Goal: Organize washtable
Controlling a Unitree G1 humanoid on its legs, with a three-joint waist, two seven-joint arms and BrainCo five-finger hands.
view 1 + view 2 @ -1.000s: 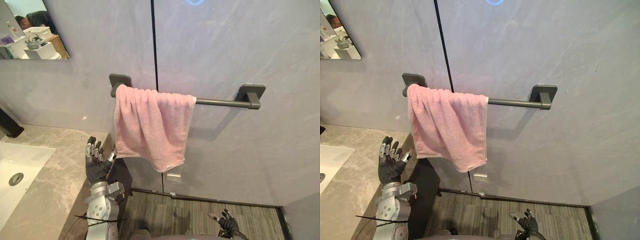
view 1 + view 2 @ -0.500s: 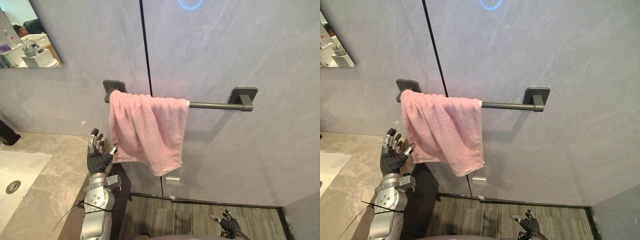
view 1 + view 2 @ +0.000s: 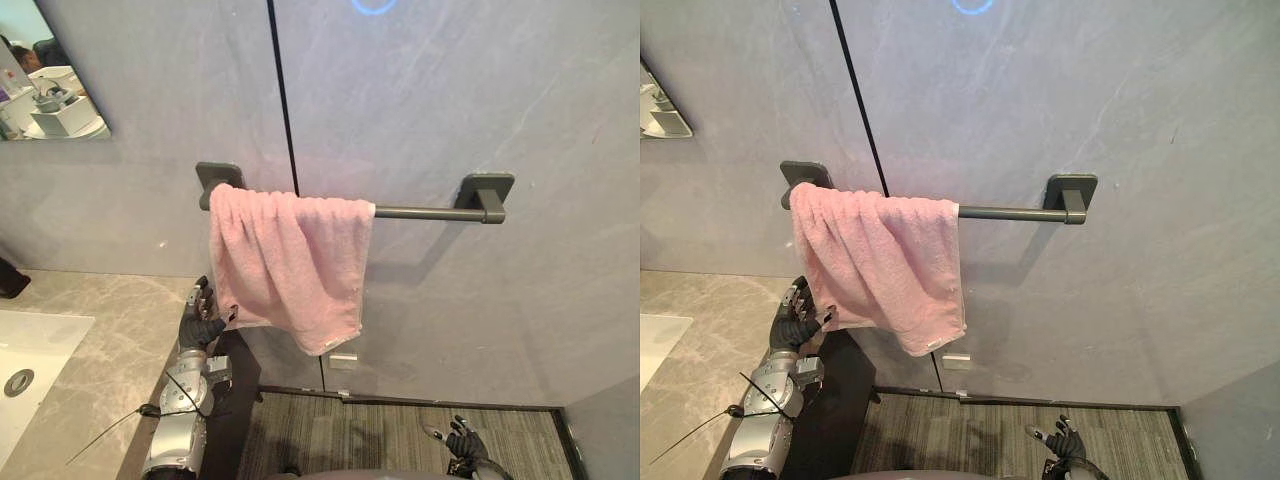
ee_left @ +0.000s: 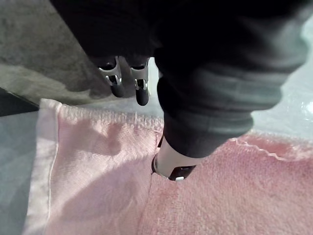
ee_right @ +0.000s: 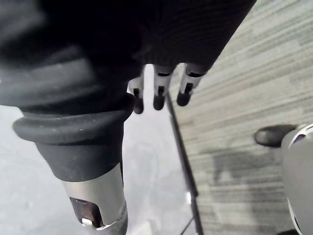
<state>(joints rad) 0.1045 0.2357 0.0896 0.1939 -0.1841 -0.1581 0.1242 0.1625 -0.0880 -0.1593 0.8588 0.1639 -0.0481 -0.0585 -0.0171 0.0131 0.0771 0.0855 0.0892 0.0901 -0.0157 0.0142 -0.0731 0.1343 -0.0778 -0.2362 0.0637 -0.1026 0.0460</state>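
The pink towel (image 3: 290, 260) hangs over the dark wall bar (image 3: 420, 212), bunched on the bar's left half. The bar's long axis runs left to right, and the towel's lower edge slants down toward the right.

My left hand (image 3: 200, 325) is raised at the towel's lower left corner, so the cloth lies just right of it and above. In the left wrist view the fingers (image 4: 117, 83) are straight and stop just short of the hem, and the thumb (image 4: 171, 164) rests on the cloth. I see no pinch.

My right hand (image 3: 462, 440) hangs low on the right with loosely spread fingers, well apart from the towel. Of the 2, the left is clearly nearer.

I can read no writing or label on the towel.
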